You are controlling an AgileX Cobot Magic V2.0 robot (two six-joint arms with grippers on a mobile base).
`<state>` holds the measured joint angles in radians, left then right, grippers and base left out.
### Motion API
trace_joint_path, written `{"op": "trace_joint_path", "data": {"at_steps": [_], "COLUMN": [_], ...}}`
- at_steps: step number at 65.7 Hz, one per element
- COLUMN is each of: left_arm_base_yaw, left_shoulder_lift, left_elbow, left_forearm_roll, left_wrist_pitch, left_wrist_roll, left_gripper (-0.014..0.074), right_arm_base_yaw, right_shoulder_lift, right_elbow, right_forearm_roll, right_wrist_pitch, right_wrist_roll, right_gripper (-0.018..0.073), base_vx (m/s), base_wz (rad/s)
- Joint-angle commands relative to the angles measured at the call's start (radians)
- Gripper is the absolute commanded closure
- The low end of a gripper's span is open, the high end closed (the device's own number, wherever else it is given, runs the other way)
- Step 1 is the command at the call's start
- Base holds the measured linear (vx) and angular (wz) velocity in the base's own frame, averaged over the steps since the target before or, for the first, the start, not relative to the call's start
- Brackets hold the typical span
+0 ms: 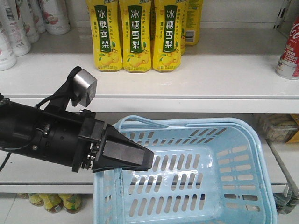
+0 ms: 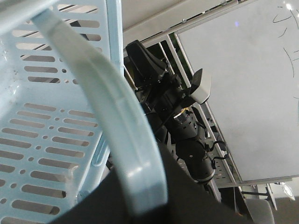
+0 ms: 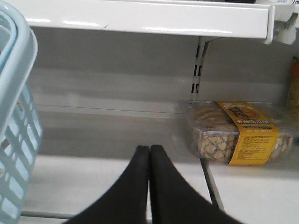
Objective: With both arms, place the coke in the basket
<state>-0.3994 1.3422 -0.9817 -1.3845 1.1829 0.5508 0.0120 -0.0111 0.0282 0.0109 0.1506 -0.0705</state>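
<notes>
The coke (image 1: 290, 49), a red can with white script, stands on the upper shelf at the far right edge of the front view. The light blue basket (image 1: 243, 140) hangs below that shelf, in front of the lower one. My left gripper (image 1: 142, 161) is shut on the basket's left side. In the left wrist view a curved blue band of the basket (image 2: 117, 116) runs down between the dark jaws of my left gripper (image 2: 147, 207). My right gripper (image 3: 149, 149) is shut with nothing in it, right of the basket's wall (image 3: 18, 93). It faces the lower shelf.
Yellow pear-drink bottles (image 1: 135, 35) line the upper shelf, with white bottles (image 1: 14, 28) to their left. A clear snack box with a yellow label (image 3: 233, 135) sits on the lower shelf, right of my right gripper. The right arm (image 2: 180, 112) shows behind the basket.
</notes>
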Motion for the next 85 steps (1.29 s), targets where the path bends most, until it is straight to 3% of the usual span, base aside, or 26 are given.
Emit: {"op": "trace_joint_path", "data": {"at_steps": [1, 61, 66, 73, 85], "left_arm_base_yaw": [0.000, 0.000, 0.000, 0.000, 0.000], "left_shoulder_lift": [-0.033, -0.033, -0.033, -0.033, -0.033], "left_elbow": [-0.028, -0.028, -0.028, -0.028, -0.028], "left_forearm_roll": [-0.103, -0.103, -0.103, -0.103, -0.103], "left_wrist_pitch": [0.018, 0.018, 0.018, 0.018, 0.018], "left_wrist_roll": [0.008, 0.008, 0.008, 0.008, 0.008], "left_gripper": [0.0603, 0.0603, 0.0603, 0.0603, 0.0603], "right_arm_base_yaw": [0.001, 0.001, 0.001, 0.001, 0.001], "right_shoulder_lift": [-0.013, -0.013, -0.013, -0.013, -0.013], "right_elbow": [0.008, 0.008, 0.008, 0.006, 0.003], "right_forearm_roll": [-0.003, 0.002, 0.094, 0.336, 0.657], "right_wrist_pitch": [-0.078, -0.094, -0.151, -0.241, -0.437], "right_wrist_roll": [-0.002, 0.003, 0.086, 0.269, 0.386], "right_gripper": [0.0569, 0.0569, 0.0569, 0.0569, 0.0569], "base_vx": [0.00, 0.00, 0.00, 0.00, 0.00], "base_wz": [0.00, 0.00, 0.00, 0.00, 0.00]}}
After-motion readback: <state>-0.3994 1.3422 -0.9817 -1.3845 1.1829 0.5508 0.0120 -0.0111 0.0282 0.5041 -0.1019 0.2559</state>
